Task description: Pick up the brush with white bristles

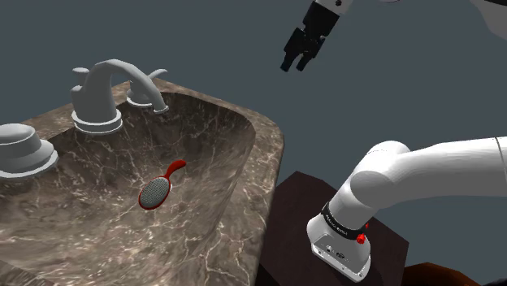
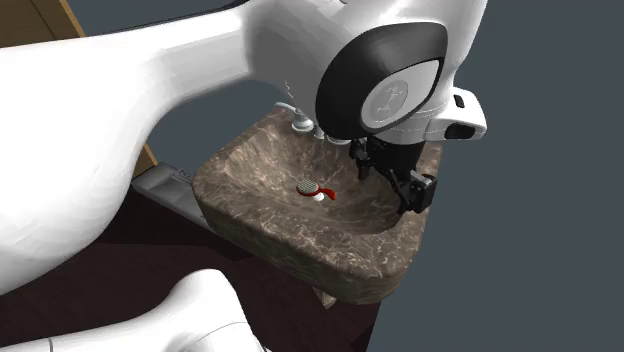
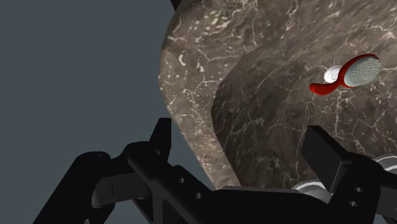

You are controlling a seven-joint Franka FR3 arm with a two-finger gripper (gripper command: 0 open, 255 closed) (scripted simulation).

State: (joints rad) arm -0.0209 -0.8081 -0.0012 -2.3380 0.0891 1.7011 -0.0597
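Observation:
A brush with a red handle and a pale oval bristle pad lies flat in the basin of a dark veined stone sink. The second exterior view shows the brush near the basin's middle. My black gripper hangs high in the air beyond the sink's right rim in the shoulder view, well away from the brush. In the wrist view my gripper is open, its fingers standing wide apart with nothing between them. There the brush lies far ahead, off to one side of the fingers.
A grey faucet and a grey knob stand on the sink's back rim. A small white drain lies beside the brush handle. The dark stand with my arm's base sits to the sink's right.

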